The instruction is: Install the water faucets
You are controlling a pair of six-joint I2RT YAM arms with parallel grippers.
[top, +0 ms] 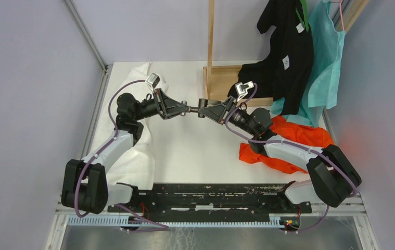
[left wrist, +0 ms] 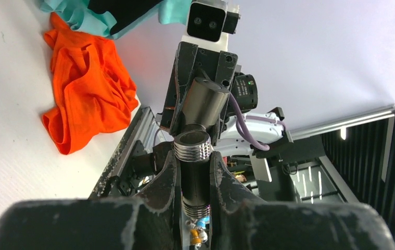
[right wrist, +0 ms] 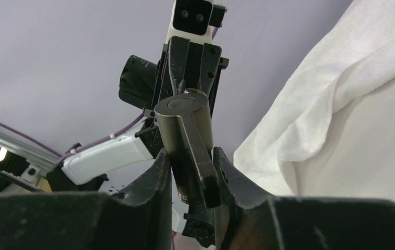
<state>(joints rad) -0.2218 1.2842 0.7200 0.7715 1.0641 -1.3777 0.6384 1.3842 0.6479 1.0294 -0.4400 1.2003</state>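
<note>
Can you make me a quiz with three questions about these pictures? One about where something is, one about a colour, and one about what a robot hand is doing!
1. Where is the orange cloth?
A. hanging on the wooden stand
B. on the table, beside the right arm
C. in the left gripper

2. What colour is the towel by the left arm?
A. white
B. green
C. red

3. What is the left gripper doing?
A. wide open, holding nothing
B. resting flat on the table
C. shut on a threaded fitting

Answers: B, it lies crumpled on the table next to that arm; A, it is plain white; C, its fingers press against both sides of the fitting.
</note>
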